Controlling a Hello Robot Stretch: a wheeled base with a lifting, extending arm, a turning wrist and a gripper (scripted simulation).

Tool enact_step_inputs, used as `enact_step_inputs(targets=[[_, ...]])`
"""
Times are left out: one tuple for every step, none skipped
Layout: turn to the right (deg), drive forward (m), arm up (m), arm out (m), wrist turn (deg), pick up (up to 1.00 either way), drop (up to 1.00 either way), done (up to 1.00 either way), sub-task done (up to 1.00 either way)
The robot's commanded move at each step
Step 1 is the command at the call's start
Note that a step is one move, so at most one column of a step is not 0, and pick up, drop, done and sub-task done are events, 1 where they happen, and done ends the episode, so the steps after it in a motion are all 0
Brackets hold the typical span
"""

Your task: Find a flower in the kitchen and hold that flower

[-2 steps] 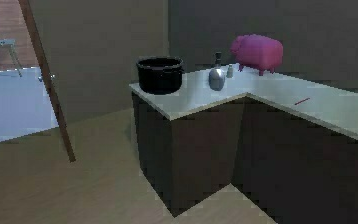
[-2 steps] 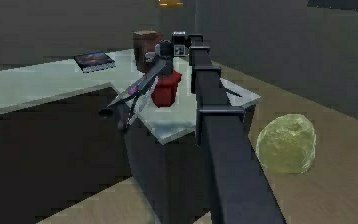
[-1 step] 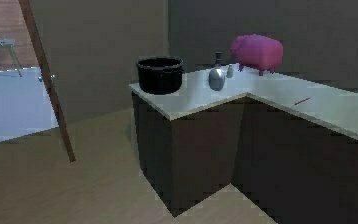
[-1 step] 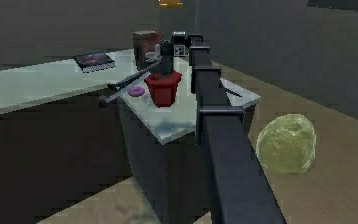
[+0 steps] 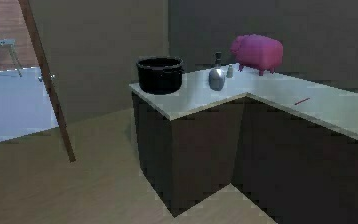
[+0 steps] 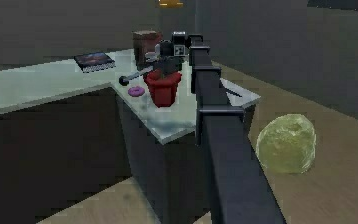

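Here, claw (image 6: 165, 68) at red pot (image 6: 164, 92).

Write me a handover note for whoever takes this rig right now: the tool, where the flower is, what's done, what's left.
Tool: at the far end of the arm, above the counter, right at a red pot; cannot tell whether it holds anything.
Flower: probably that red pot with dark growth on top, near the counter's corner, beside a small pink thing, in front of a brown canister.
Done: likely flower found, arm out at it.
Left: get a sure hold and lift the pot clear.
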Motion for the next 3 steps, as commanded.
enact_step_inputs(targets=[[0.0,0.0,0.0,0.0,24.0,0.0,0.0,0.0,0.0],[0.0,0.0,0.0,0.0,0.0,1.0,0.0,0.0,0.0],[0.0,0.0,0.0,0.0,0.0,0.0,0.0,1.0,0.0]])
